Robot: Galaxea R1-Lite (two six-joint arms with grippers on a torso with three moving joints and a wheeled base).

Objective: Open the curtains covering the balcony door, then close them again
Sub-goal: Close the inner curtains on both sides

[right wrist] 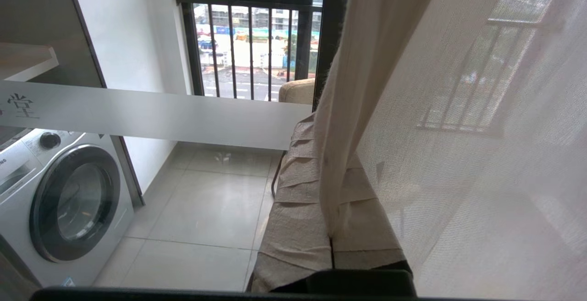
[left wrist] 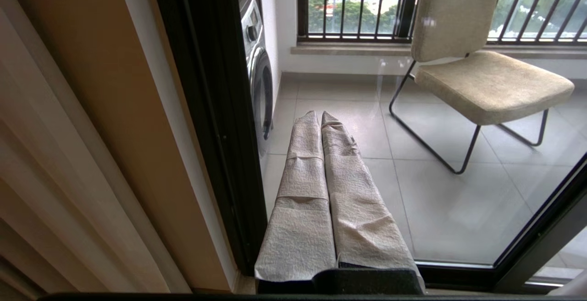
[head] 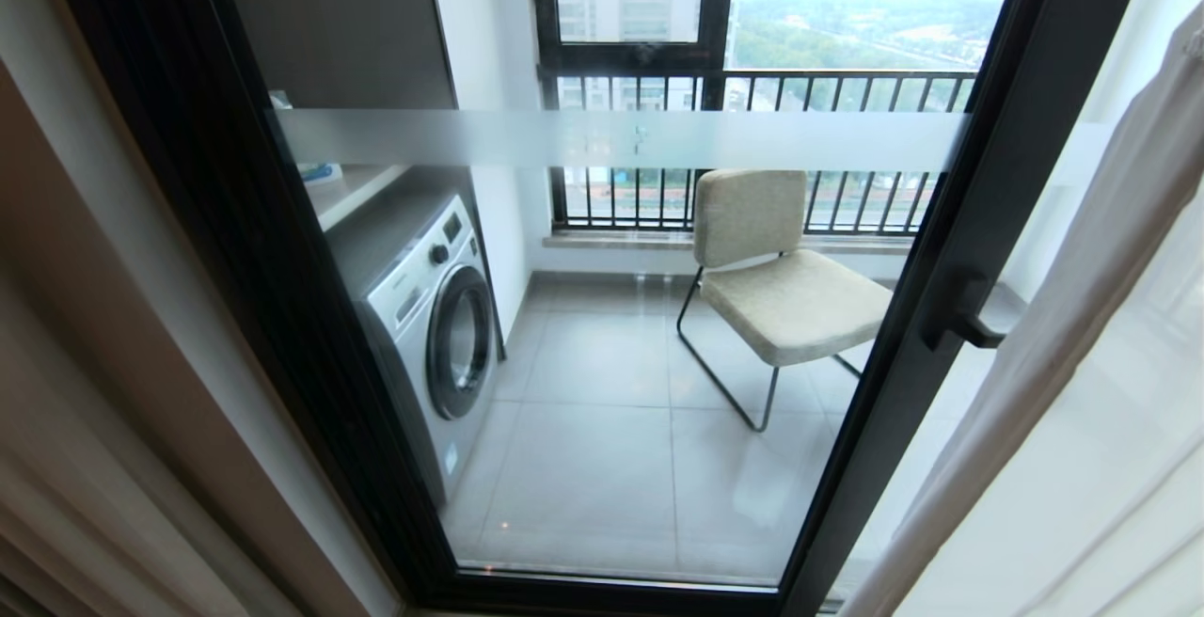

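Curtains [right wrist: 458,154] gathered aside, balcony door [head: 602,335] bare; right gripper [right wrist: 323,108] seemingly pinches their edge; left gripper [left wrist: 319,115] closed, empty.

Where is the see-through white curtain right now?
In the head view the sheer curtain hangs at the right edge, beside the balcony door frame and its black handle. In the right wrist view its edge is pinched in the right gripper.

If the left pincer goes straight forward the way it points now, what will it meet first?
Probably the door glass. The left pincer, shut and empty, points at the pane; the tiled floor lies behind it. How near the glass is I cannot tell.
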